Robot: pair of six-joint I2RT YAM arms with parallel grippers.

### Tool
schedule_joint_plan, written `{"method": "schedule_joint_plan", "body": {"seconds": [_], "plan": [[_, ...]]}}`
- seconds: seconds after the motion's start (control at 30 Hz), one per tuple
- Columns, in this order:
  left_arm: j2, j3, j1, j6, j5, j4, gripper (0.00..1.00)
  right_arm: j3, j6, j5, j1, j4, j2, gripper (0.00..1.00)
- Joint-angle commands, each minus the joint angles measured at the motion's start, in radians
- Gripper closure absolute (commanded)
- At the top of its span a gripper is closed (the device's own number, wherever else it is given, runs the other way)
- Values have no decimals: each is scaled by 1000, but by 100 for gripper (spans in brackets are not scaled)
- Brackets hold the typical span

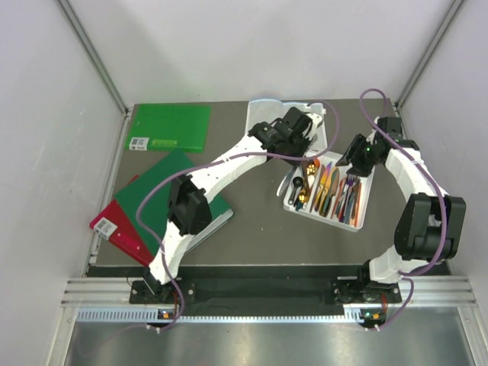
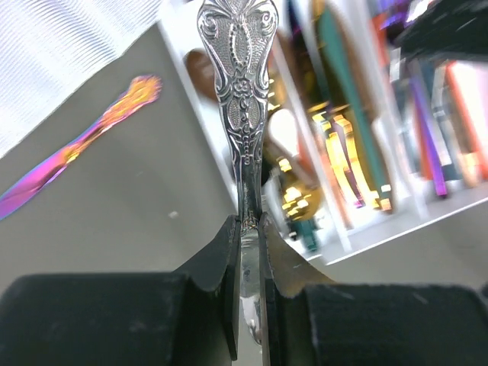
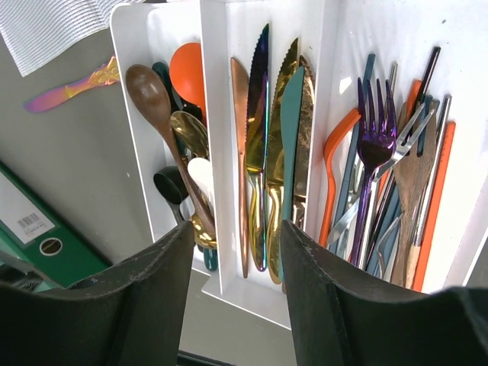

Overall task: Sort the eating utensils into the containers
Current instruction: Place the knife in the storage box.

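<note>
My left gripper [image 2: 248,221] is shut on the ornate silver handle of a utensil [image 2: 240,84], held above the table beside the white tray's [image 2: 202,122] spoon compartment. In the top view the left gripper [image 1: 305,145] is over the tray's [image 1: 324,216] far left end. My right gripper [image 3: 236,229] is open and empty above the tray [image 3: 217,152]; it also shows in the top view [image 1: 353,160]. The tray holds spoons [image 3: 152,99] on the left, knives [image 3: 263,137] in the middle, and forks [image 3: 374,145] and chopsticks on the right. An iridescent knife [image 3: 69,88] lies on the table outside the tray, and also shows in the left wrist view [image 2: 76,145].
A white mesh sheet [image 3: 53,23] lies beyond the tray's far end. Green books [image 1: 169,126] [image 1: 171,187] and a red folder [image 1: 114,225] lie on the left of the table. A green book's corner [image 3: 30,236] shows near the right gripper.
</note>
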State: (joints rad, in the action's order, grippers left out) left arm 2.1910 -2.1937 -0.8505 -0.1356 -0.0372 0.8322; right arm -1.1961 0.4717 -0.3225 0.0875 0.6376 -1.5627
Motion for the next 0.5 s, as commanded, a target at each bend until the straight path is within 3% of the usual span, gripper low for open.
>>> {"method": "schedule_joint_plan", "body": {"seconds": [0.0, 0.23, 0.47], "plan": [[59, -80, 4, -71, 137, -74, 100, 15, -21, 16, 1, 10, 42, 51], [173, -104, 2, -153, 289, -156, 100, 73, -18, 60, 9, 33, 116, 51], [236, -124, 4, -202, 312, -202, 100, 176, 2, 68, 9, 63, 210, 51]]}}
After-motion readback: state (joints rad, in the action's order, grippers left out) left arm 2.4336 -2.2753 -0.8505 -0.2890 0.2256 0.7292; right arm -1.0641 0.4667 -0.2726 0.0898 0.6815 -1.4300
